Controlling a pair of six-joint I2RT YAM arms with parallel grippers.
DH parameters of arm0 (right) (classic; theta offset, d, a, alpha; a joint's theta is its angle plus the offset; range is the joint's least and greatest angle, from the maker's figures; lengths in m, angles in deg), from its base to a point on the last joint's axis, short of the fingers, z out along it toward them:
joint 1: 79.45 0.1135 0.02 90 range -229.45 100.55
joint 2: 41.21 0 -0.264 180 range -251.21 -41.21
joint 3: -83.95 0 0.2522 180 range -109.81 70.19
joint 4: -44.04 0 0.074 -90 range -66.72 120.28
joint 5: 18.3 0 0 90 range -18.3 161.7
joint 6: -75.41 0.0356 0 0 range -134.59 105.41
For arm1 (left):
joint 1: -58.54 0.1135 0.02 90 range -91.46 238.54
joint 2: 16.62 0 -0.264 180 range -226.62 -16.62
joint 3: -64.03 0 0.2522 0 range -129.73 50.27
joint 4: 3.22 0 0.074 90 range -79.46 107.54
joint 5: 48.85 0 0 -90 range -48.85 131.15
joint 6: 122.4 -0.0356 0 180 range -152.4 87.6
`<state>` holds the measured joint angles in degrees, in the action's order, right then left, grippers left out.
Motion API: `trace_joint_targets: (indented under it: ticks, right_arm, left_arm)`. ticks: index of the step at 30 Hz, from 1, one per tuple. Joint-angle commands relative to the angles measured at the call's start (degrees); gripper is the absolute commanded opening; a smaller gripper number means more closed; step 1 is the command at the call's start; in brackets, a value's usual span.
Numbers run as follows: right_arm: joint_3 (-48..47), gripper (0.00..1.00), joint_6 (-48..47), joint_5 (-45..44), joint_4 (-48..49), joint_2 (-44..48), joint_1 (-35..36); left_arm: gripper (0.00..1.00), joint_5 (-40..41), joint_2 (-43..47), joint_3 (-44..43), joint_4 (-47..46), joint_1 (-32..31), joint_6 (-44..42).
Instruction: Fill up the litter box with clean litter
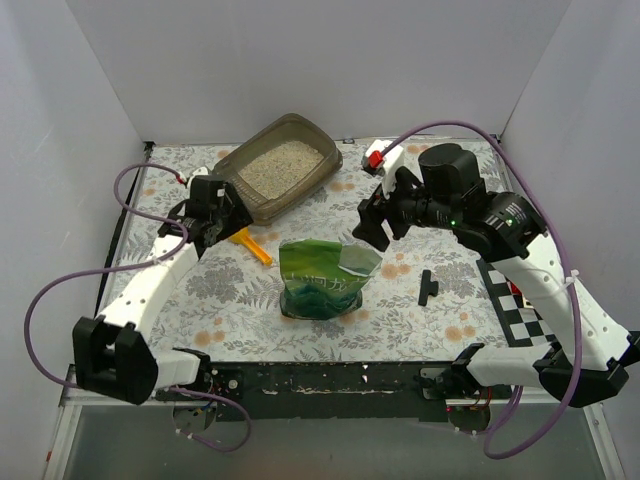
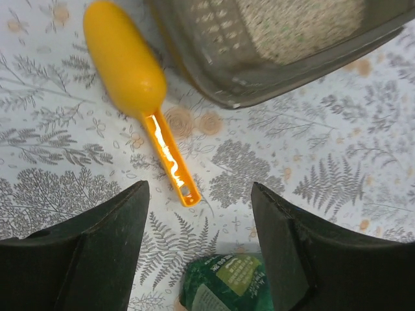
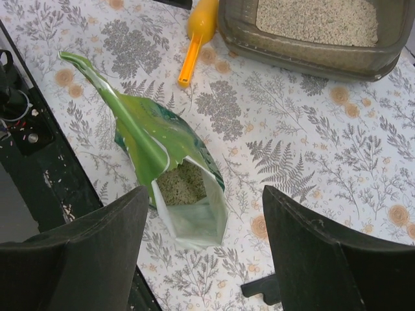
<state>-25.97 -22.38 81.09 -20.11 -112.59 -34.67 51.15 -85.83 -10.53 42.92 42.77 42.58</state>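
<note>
The grey-brown litter box [image 1: 318,172] sits at the back centre-left with pale beige clean litter [image 1: 280,166] inside; it also shows in the left wrist view [image 2: 214,71] and right wrist view [image 3: 305,55]. The green bag [image 1: 322,275] stands open mid-table, with litter [image 3: 183,184] visible inside it. A yellow scoop [image 1: 252,246] lies between box and bag, seen also in the left wrist view [image 2: 133,78]. My left gripper [image 1: 207,232] is open and empty well above the scoop's handle. My right gripper [image 1: 377,228] is open and empty above the bag's right side.
A small black clip [image 1: 428,287] lies right of the bag. A red-and-white part [image 1: 378,156] sits on my right gripper. A checkerboard [image 1: 515,305] lies at the right edge. White walls close in three sides.
</note>
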Motion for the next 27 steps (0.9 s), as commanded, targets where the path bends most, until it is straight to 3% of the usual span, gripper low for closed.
trace_joint_targets:
  ticks: [1,16,27]
  right_arm:
    - [1.85,0.78,1.37,0.98,1.96,2.03,0.23]
    - [8.36,0.77,3.22,2.74,5.57,4.84,0.23]
    - [8.71,0.77,2.96,2.48,5.39,5.01,0.23]
  left_arm:
    - [0.64,-5.07,-4.78,2.26,-3.46,1.62,3.59]
    - [0.57,-3.06,-18.32,4.37,-6.98,2.06,6.41]
    - [0.61,-1.92,-27.37,4.28,-8.04,1.80,7.19]
